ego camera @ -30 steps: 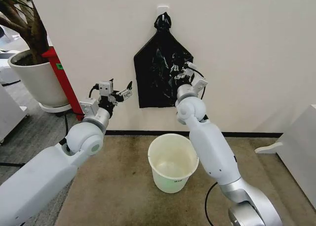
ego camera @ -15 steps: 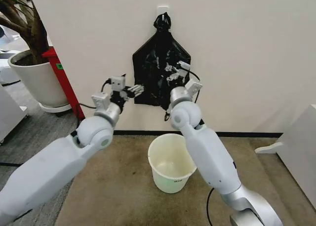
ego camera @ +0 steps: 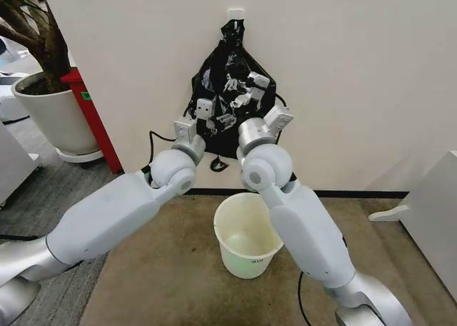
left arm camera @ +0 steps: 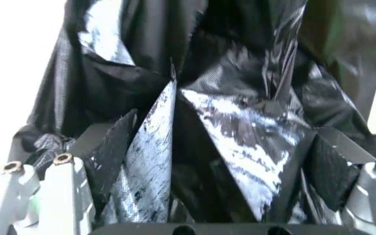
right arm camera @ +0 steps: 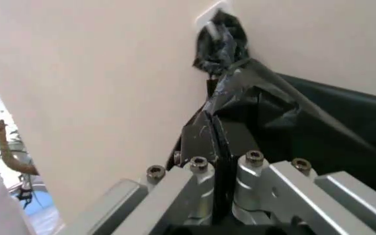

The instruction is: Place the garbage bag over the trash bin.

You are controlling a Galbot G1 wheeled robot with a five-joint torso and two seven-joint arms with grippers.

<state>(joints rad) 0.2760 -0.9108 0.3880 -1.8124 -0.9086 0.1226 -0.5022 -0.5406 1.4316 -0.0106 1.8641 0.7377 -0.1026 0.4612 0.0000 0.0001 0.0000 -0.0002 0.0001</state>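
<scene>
Head view hides a good deal: the garbage bag hangs on the white wall from a hook at its knotted top, and both arms reach up in front of it, so its lower half is largely covered by their wrists and elbows. The left gripper sits against the bag's lower middle and the right gripper a little higher, yet from here their fingers blur into the glossy black plastic and cannot be read. The wrist cameras settle it. In the left wrist view the left gripper stands spread wide, its two dark fingers well apart with crinkled folds of the garbage bag bulging between them, not pinched. In the right wrist view the right gripper has its fingers pressed together on a thin fold of the garbage bag, just below the bunched knot at the hook. Below the arms the trash bin stands upright on the brown carpet, near the wall, its far rim partly cut off by the right arm. A potted tree in a large white planter stands well off to the left.
</scene>
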